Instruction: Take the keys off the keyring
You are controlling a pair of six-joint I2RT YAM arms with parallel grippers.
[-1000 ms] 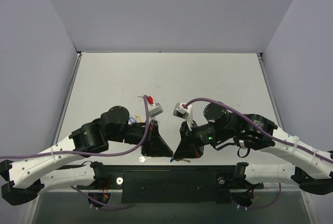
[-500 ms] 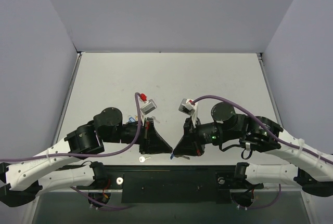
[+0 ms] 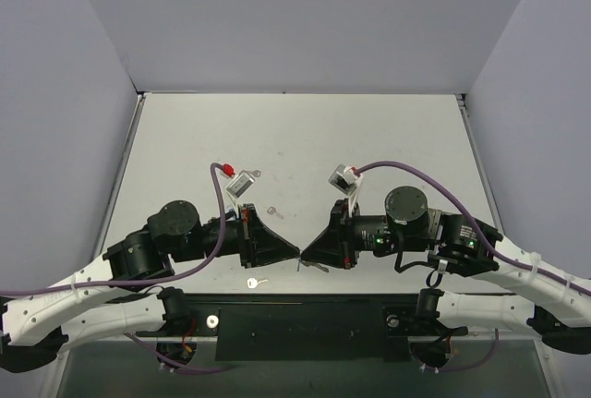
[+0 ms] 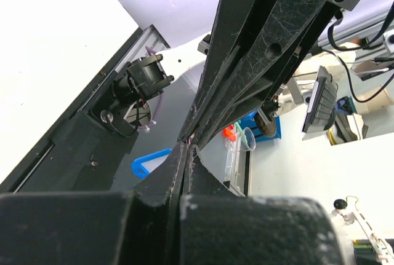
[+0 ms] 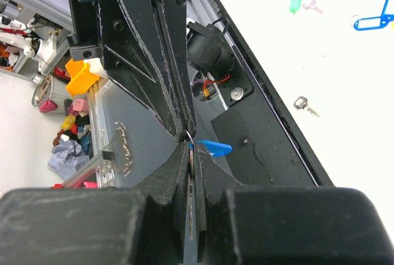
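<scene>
My two grippers meet tip to tip high over the table's front middle. The left gripper (image 3: 295,254) (image 4: 186,149) is shut, pinching the thin metal ring (image 5: 189,136) of the blue keyring. Its blue tag (image 5: 215,149) (image 4: 148,165) hangs beside the fingertips. The right gripper (image 3: 307,256) (image 5: 191,149) is shut on a thin silver key (image 5: 191,165), seen edge-on between its jaws and still at the ring. In the top view the key pokes out from under the right gripper's fingers.
A loose silver key (image 3: 253,283) (image 5: 303,104) lies by the table's front edge. Another small key (image 3: 272,211) lies behind the left gripper. A green tag (image 5: 296,2) and a second blue tag (image 5: 369,23) lie further left. The black front rail (image 3: 305,319) is below the grippers.
Both grippers, still joined at the tips, have moved a little away from the front edge. The left arm has drawn back leftward, uncovering the small key on the table.
</scene>
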